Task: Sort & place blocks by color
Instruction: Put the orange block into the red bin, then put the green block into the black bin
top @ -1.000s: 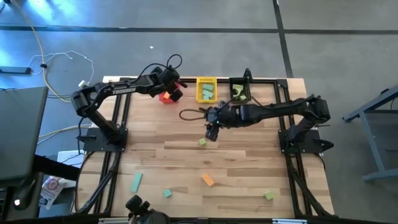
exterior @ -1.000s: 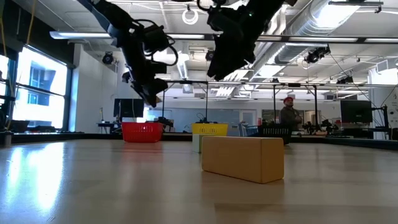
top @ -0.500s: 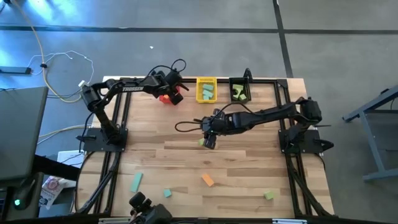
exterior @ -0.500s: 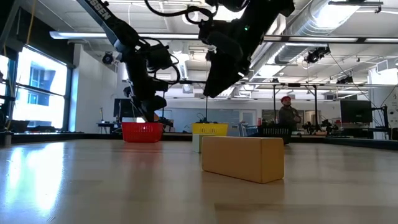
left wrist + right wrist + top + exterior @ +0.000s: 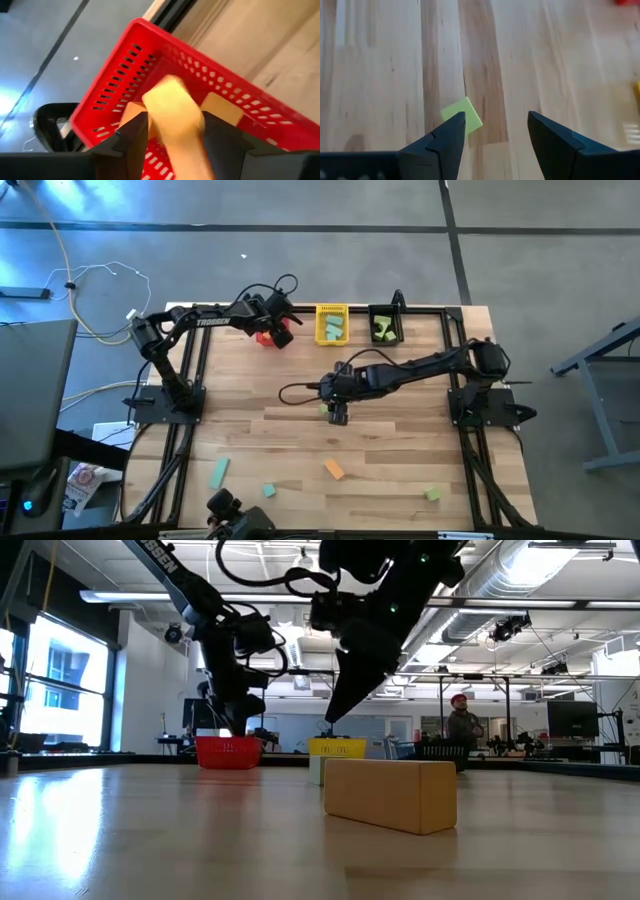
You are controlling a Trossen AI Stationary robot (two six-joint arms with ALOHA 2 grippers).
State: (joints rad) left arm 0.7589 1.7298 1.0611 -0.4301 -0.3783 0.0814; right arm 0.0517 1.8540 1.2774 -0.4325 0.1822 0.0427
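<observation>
green block: mid frame — looks light and soft, grab its flat sides.
right gripper: part open, holding nothing.
left gripper: over red bin — orange block between its fingers, grip unclear.

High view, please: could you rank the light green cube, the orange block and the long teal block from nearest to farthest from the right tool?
1. Light green cube, right beside the right tool, mid-table.
2. Orange block, toward the front edge.
3. Long teal block, front left.
</observation>
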